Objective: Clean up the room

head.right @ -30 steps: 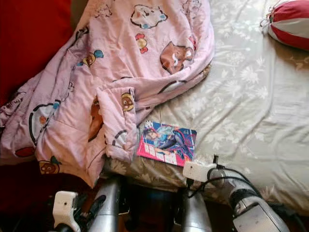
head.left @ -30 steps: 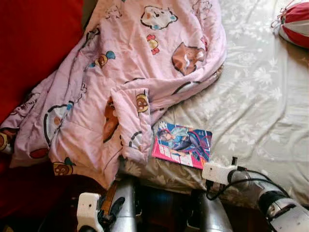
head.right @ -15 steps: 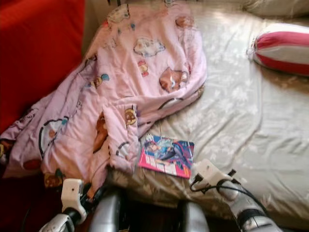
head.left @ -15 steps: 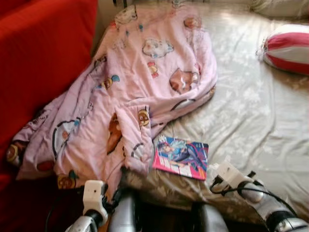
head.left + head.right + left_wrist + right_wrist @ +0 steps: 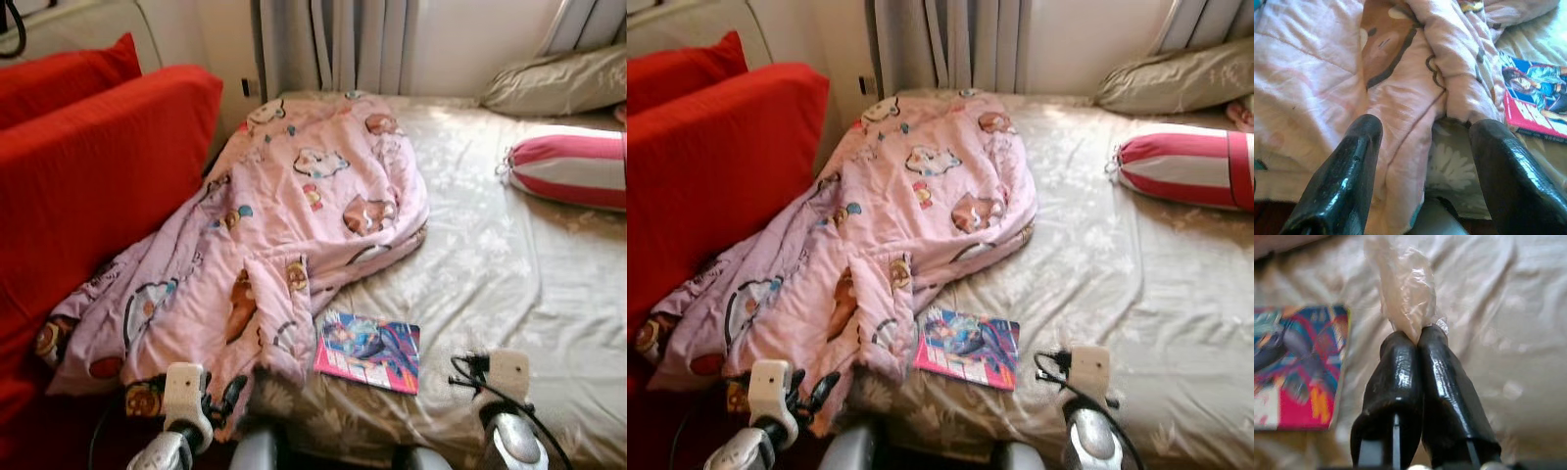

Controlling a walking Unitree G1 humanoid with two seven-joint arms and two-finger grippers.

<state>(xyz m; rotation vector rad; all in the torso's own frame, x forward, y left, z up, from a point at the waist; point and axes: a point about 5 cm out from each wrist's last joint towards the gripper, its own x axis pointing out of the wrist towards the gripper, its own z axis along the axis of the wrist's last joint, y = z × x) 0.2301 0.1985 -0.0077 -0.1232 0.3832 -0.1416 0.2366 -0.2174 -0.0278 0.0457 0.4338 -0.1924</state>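
Since a second ago my head has tilted up, bringing the curtains [image 5: 338, 44] into view. My right gripper [image 5: 1418, 340] is clenched on a clear plastic wrapper [image 5: 1403, 289] beside the magazine [image 5: 367, 351]; the wrapper's far end blurs into the bedsheet [image 5: 529, 284]. My left gripper [image 5: 1425, 147] is spread wide over the pink blanket [image 5: 284, 225].

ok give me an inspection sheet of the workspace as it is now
surface: bed, beige flowered sheet, rumpled
job's things: pink cartoon blanket heaped, spilling off the bed edge; magazine flat beside it
clutter: clear plastic wrapper
grippers: left gripper open over the blanket's edge; right gripper shut on the wrapper
cables: black cable at the right wrist
surroundings: red sofa, striped bolster, pillow, curtains
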